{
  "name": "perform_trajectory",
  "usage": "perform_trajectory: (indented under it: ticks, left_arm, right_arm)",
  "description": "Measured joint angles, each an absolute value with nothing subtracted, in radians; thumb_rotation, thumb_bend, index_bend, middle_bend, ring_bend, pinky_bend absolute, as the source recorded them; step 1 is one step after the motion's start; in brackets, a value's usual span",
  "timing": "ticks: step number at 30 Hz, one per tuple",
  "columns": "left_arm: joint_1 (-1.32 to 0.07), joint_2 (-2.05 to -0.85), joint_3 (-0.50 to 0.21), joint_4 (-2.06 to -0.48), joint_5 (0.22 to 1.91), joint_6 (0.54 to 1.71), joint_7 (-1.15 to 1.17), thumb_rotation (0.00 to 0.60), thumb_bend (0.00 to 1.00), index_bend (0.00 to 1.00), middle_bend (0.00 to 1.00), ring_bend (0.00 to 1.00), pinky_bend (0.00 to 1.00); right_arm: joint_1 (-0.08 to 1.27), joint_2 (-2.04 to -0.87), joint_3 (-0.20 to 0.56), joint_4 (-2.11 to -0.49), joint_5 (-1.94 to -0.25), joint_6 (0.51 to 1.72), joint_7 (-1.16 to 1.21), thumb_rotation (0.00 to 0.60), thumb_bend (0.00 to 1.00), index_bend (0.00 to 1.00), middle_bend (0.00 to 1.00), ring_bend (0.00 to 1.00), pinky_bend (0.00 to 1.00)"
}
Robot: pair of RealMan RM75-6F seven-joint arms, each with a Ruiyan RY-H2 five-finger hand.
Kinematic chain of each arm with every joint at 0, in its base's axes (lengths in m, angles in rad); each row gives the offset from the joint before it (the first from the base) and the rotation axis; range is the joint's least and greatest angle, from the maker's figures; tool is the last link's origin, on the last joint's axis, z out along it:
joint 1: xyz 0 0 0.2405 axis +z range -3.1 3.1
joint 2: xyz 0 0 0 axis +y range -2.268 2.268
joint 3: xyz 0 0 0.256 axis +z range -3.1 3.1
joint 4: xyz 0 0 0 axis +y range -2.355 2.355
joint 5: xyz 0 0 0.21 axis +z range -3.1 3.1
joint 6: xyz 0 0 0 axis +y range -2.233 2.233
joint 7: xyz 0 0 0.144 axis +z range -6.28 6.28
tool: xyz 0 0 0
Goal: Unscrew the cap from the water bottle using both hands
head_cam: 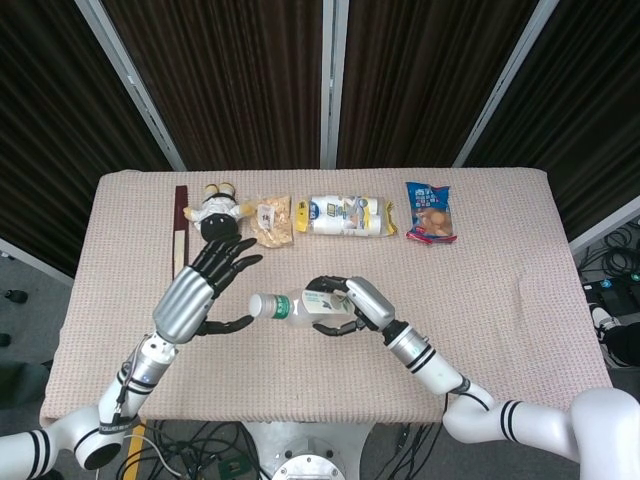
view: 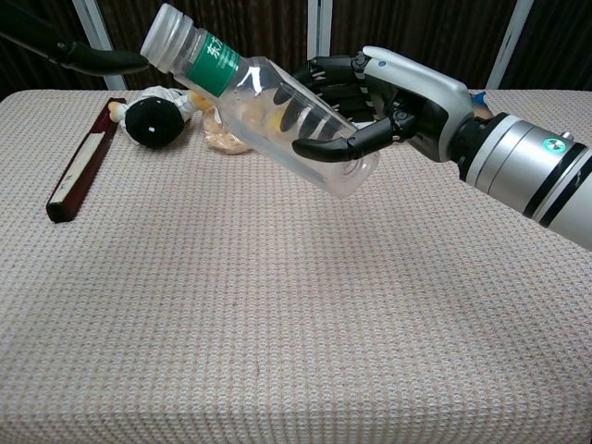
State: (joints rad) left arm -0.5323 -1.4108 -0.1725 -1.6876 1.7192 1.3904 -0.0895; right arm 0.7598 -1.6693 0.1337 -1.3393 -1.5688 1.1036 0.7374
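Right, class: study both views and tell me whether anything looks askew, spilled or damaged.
Nothing is spilled or damaged. The only thing askew is the water bottle, held tilted above the table in the right hand, its cap on and pointing toward the open left hand.
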Motion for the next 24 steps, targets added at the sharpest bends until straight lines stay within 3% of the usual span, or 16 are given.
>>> perform_trajectory:
  ticks: [24]
  left_arm:
    - [-0.543,-1.401,-0.153,-1.710,1.726,1.421,-0.104,0.600,0.14,0.13,0.04,0.02,0.00]
  right_arm:
    - [0.761,-1.673,0.139,-1.337,-1.547,1.104,0.711,0.600,0.43,0.62,0.55,0.38,0.42]
